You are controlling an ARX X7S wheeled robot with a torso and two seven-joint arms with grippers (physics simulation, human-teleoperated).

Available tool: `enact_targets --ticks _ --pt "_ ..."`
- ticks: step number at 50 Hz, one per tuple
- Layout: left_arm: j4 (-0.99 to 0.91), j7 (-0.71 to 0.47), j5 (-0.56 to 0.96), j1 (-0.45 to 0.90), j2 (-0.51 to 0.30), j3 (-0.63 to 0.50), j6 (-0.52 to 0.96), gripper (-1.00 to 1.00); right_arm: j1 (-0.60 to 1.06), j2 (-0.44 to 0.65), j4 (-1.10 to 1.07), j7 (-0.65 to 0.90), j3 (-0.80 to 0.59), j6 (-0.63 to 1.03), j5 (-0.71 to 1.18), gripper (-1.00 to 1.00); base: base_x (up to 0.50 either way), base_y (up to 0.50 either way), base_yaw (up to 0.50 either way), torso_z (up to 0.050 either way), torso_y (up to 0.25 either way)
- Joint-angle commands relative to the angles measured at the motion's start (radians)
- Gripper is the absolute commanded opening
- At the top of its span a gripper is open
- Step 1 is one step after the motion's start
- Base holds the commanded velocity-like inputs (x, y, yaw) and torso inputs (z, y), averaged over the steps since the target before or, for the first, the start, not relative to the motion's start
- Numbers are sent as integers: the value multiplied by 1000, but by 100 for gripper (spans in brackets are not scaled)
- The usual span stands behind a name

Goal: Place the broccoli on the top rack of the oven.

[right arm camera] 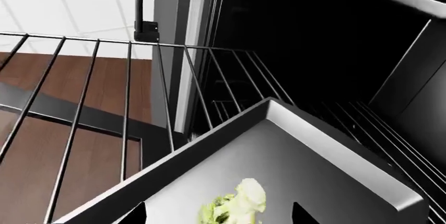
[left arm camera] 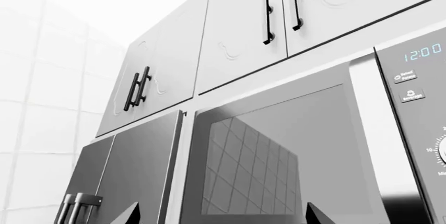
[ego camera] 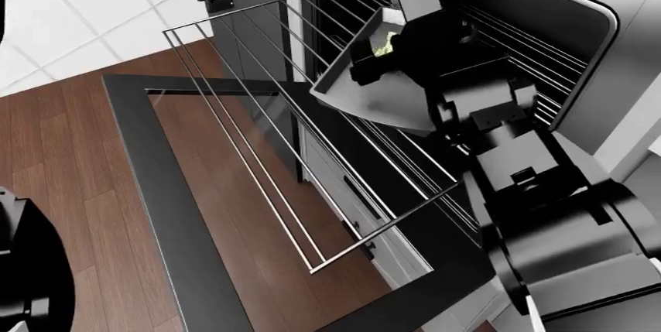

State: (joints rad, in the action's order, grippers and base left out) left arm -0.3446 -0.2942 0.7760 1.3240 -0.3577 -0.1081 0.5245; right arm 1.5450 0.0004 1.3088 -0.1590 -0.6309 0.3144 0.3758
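The oven (ego camera: 516,22) stands open, its black-framed glass door (ego camera: 155,193) folded down. The top rack (ego camera: 248,138) of thin wires is pulled out over the door; it also shows in the right wrist view (right arm camera: 91,93). A flat grey baking tray (ego camera: 382,104) sits on the rack's inner part. My right gripper (right arm camera: 217,216) hangs over the tray (right arm camera: 314,151), jaws wide apart. The broccoli (right arm camera: 233,205) lies between the fingertips without touching either, and shows as a green spot in the head view (ego camera: 385,43). My left gripper (left arm camera: 223,214) is open and empty.
The left wrist view faces white cabinets with black handles (left arm camera: 268,18), a microwave (left arm camera: 279,156) with a clock display (left arm camera: 423,52) and steel doors (left arm camera: 132,172). More wire racks (ego camera: 516,61) sit deeper in the oven. A wooden floor (ego camera: 62,154) lies beyond the door.
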Motion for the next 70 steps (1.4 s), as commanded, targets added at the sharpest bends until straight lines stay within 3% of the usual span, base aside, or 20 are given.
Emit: enact_targets --ticks 1,14,18,40,59,70 --pt "10 1 -1 -16 5 1 -17 100 19 0 0 2 -56 -57 124 100 0 0 0 0 0" --pt "5 -12 7 -10 3 2 -11 100 39 2 -60 -1 -327 -135 433 100 0 0 0 0 0" --pt "-4 -26 19 5 2 3 7 100 -22 107 -384 97 -329 -21 476 100 0 0 0 0 0" --pt "29 -1 -20 -48 -1 -1 -57 100 -121 373 -1161 365 -229 205 725 100 0 0 0 0 0" --pt "37 -12 -30 -64 -5 -4 -66 100 -93 461 -1365 523 -110 197 806 100 0 0 0 0 0" --pt "-4 -24 -34 -146 -44 47 -103 100 -112 527 -1521 642 -17 179 893 100 0 0 0 0 0"
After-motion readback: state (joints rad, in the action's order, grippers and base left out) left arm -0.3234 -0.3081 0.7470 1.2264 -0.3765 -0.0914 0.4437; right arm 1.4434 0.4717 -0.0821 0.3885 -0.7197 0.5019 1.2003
